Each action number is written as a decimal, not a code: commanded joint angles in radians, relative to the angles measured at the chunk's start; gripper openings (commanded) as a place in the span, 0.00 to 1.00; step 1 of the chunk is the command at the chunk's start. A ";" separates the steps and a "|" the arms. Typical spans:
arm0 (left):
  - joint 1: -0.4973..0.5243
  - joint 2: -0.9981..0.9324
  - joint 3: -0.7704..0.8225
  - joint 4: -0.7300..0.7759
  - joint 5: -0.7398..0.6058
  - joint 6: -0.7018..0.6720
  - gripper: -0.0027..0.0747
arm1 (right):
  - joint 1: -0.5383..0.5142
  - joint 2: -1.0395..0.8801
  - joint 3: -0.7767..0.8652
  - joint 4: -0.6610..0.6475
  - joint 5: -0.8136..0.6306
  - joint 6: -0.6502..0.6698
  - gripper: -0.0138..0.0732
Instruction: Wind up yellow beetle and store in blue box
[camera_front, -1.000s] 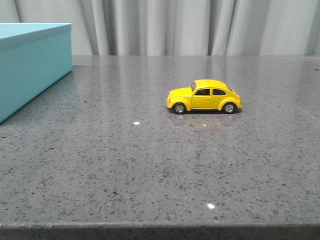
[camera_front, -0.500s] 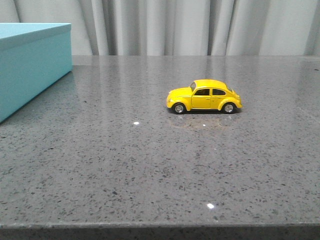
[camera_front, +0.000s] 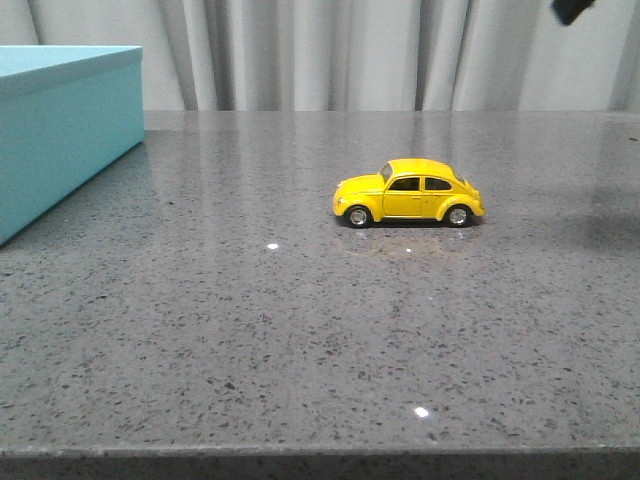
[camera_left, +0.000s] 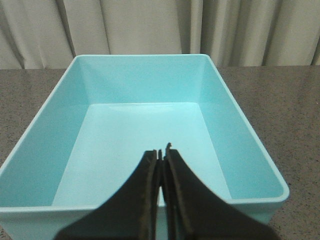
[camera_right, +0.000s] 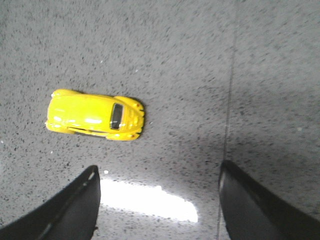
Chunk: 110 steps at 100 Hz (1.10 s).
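The small glossy yellow toy beetle car (camera_front: 408, 192) is seen mid-tabletop; it is judged light, rigid and slippery. It should be gripped across its doors by the spread right gripper (camera_right: 159, 200); the left gripper (camera_left: 161, 165) is clenched, empty

Front view looks low across the table (camera_front: 300, 330); wrist views look down — right shares the yellow beetle (camera_right: 95, 115).

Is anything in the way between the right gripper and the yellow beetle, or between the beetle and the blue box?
Nothing visible. The open right gripper hangs above bare tabletop near the yellow beetle; only bare tabletop lies between it and the blue box.
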 joint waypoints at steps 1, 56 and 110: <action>-0.002 0.009 -0.037 -0.012 -0.077 -0.008 0.01 | 0.034 0.046 -0.095 -0.045 0.022 0.051 0.74; -0.002 0.009 -0.037 -0.012 -0.066 -0.008 0.01 | 0.211 0.318 -0.282 -0.120 0.069 0.328 0.74; -0.054 0.009 -0.037 0.004 -0.066 -0.008 0.01 | 0.258 0.415 -0.296 -0.194 0.042 0.444 0.74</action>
